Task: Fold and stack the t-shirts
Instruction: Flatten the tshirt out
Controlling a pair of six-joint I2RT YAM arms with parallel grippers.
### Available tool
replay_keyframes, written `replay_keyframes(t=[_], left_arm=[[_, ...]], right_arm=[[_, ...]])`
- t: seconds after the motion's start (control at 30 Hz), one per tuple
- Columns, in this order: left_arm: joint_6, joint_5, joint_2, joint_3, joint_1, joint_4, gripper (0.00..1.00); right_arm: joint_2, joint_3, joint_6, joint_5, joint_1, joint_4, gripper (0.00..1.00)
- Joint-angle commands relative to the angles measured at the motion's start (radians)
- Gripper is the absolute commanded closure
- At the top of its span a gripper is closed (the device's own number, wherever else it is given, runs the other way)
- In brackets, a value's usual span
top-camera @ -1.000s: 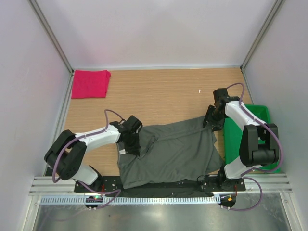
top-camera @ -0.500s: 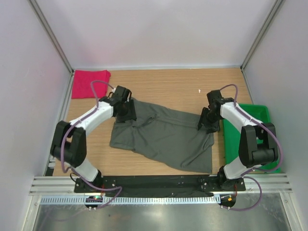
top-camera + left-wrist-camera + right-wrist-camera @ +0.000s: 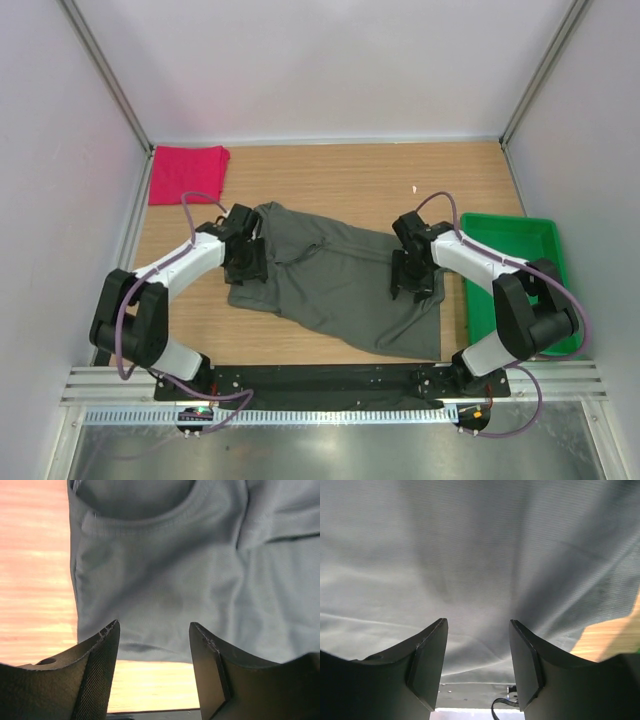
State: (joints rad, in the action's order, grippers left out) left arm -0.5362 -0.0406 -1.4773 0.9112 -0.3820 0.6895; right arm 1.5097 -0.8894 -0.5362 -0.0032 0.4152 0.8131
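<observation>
Task is approx half done at best. The red t-shirt [image 3: 188, 174] lies folded into a tidy rectangle in the upper left of the top view, at the far corner of the table [image 3: 340, 170], well apart from the rest. The grey t-shirt [image 3: 335, 285] is spread mid-frame and not yet folded: skewed, w/ ridges and wrinkles, neck end toward the left, hem toward lower right. Left to do, by my read: flatten the grey one, fold it, then stack it w/ the red. A green tray [image 3: 520, 240] sits at the right edge, just beside the grey cloth. The left arm reaches up from lower left and bends inward, w/ the left claw [image 3: 243, 262] over the shirt's left edge. In its wrist view the left claw [image 3: 154, 625] is moderately wide, nothing between the fingers, neckline at top, bare wood at left. The right arm curls in from lower right, w/ the right claw [image 3: 412, 280] over the shirt's right part. Its wrist view shows the right claw [image 3: 477, 622] gaping too, only cloth below, no pinch.
</observation>
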Motion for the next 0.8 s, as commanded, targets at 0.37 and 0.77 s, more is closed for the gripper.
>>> replay_keyframes(t=[0.37,0.77], left_arm=[[0.099,0.034,-0.21,0.074,0.02,-0.097,0.76],[0.079,-0.008,0.049,0.077,0.026,0.008,1.0]], right_arm=[[0.037,0.076,-0.054,0.144,0.059,-0.104,0.47],[-0.074,0.057,-0.061,0.233,0.059,-0.062,0.99]])
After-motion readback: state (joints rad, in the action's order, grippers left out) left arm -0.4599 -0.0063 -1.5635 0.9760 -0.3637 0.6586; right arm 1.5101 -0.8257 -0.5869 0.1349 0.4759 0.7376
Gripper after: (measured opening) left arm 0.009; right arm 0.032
